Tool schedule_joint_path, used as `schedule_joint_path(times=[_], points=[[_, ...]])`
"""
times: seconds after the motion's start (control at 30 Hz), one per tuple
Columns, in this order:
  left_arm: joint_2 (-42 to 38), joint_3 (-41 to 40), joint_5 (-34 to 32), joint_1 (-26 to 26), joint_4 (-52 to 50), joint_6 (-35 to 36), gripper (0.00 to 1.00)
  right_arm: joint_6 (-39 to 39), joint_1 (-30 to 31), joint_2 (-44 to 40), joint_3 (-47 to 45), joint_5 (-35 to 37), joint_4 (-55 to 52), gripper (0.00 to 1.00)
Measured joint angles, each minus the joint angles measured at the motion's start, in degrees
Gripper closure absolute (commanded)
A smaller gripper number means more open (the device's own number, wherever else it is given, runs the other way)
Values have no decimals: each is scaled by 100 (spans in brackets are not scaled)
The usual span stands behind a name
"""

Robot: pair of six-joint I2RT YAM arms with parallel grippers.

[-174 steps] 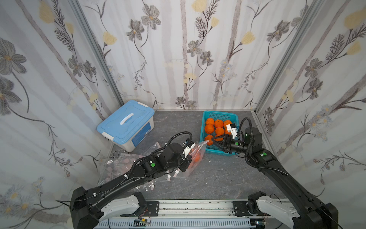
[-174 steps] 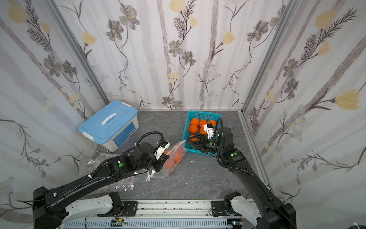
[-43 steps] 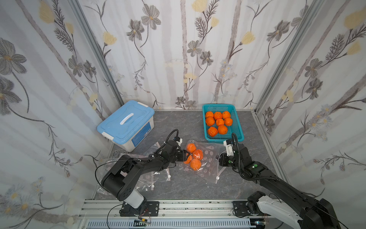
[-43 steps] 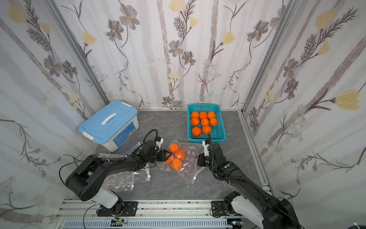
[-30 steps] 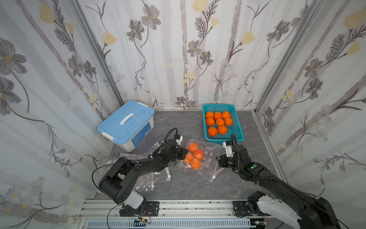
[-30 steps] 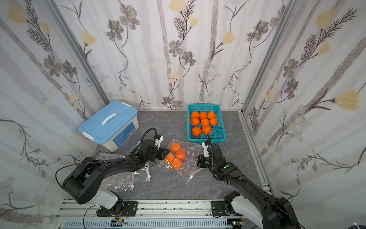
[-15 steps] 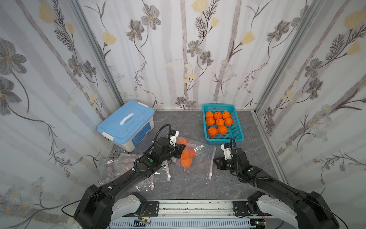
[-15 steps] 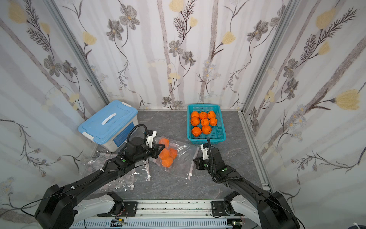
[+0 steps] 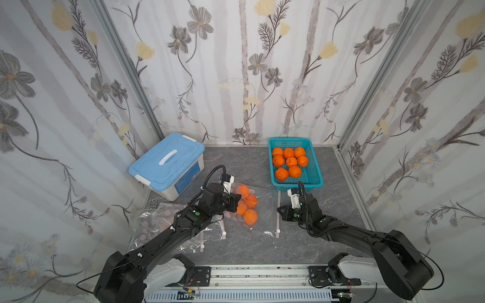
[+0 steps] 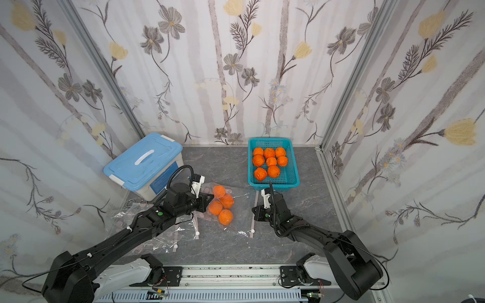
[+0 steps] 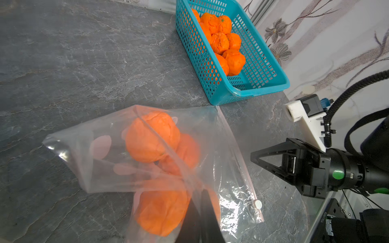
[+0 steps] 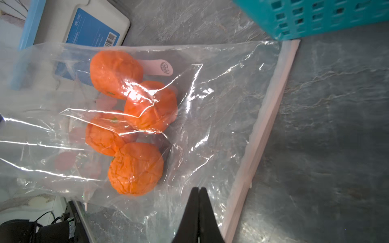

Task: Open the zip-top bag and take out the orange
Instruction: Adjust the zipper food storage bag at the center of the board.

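Lying in the middle of both top views, on the grey marbled tabletop (image 9: pixel 252 251), a clear zip-top plastic bag (image 9: pixel 265 208) (image 10: pixel 242 210) is holding four round orange fruits (image 9: pixel 249 207) bunched toward its left end. The left gripper (image 9: pixel 235 203) is reaching in from the lower left. In the left wrist view its black jaws are pressed together on a gathered fold of the bag's film, and that end is standing up off the tabletop.

The right gripper (image 9: pixel 279 210) (image 12: pixel 198 189) is sitting low, just right of the bag's pale pink zip strip (image 9: pixel 278 220). Its jaws are pressed together with nothing between them. A white slider (image 11: pixel 257 203) is sitting at the strip's lower end; whether the zip is parted I cannot tell.

At the upper right a teal plastic mesh basket (image 9: pixel 316 181) is carrying eight more oranges. A white storage box with a blue lid (image 9: pixel 168 162) is standing at the left, and crumpled empty clear bags (image 9: pixel 154 223) are lying at the lower left.
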Motion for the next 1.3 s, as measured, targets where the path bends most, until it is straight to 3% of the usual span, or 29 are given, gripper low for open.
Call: schedule_joint_path(times=[0.13,0.33,0.63,1.3], points=[[24,15,-63,0,-46,72,100,-2,-122,66,101,605,-271,95],[87,17,-105,0,-48,105,100,4,-396,662,216,796,-330,97],[90,17,-127,0,-48,116,100,26,-420,1602,542,28,-70,98],[105,-13,-142,0,-57,118,100,-11,-350,2105,750,-595,306,98]])
